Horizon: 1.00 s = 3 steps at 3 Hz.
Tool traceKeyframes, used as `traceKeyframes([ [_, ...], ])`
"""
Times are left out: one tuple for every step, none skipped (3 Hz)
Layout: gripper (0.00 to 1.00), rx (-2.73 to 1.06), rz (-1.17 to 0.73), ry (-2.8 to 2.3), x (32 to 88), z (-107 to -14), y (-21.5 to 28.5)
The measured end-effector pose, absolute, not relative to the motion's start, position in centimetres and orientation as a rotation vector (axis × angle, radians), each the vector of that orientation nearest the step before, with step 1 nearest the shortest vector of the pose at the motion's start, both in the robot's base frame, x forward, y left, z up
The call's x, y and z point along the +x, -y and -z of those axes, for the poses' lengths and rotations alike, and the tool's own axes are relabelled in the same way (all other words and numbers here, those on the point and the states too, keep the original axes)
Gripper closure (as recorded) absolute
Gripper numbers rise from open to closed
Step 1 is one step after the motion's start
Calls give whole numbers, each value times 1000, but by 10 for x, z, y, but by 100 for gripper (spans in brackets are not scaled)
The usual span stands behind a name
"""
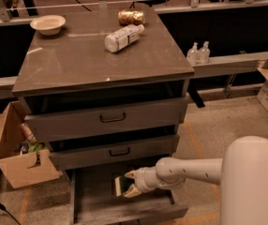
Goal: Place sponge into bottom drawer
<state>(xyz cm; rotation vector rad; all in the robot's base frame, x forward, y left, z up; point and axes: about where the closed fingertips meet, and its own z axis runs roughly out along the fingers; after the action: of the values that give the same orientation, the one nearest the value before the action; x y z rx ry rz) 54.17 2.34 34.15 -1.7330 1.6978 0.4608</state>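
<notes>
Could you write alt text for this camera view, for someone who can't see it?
A white robot arm's end effector holds a sponge over the open bottom drawer of a grey cabinet topped with a bottle and bowl.

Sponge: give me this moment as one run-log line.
phase: placing | gripper: inside open bottom drawer, fingers clamped on sponge | release: not yet done
</notes>
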Motion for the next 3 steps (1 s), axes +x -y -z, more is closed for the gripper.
traceKeyframes([
  [100,-1682,-476,-1770,539,-306,-18],
  [100,-1679,-440,-1820,546,-281,-17],
  [100,-1702,-361,-1877,557,-268,-16],
])
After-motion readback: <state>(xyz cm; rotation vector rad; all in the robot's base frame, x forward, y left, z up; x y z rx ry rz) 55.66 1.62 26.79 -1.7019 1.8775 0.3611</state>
